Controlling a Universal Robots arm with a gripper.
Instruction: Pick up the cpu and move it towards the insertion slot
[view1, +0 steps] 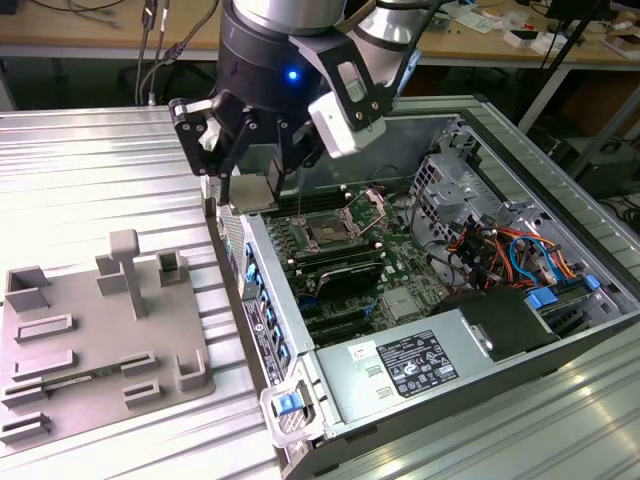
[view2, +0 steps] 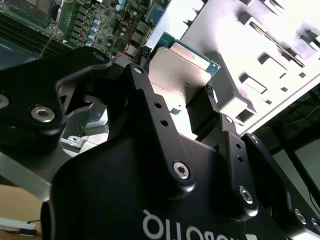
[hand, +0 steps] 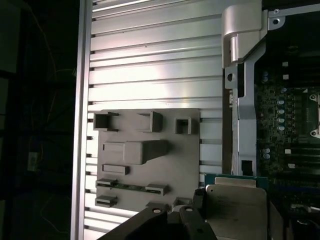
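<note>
Holding item aloft over the case edge. Table (view1: 90, 170): ribbed metal, bearing grey tray (view1: 100, 330), well apart from the work. Case (view1: 560, 230): open, motherboard (view1: 350, 270) inside. Gripper (view1: 250, 185): clenched on the cpu (view1: 256, 195), fingers (view2: 212, 95) pinching opposite edges; metal lid visible in both wrist views. Slot (view1: 328, 233): near, toward the exterior view's right of the cpu, bracket raised. Risk, judged: thin edge grip could slip or tilt, and a skewed chip might foul the case wall or socket frame.
</note>
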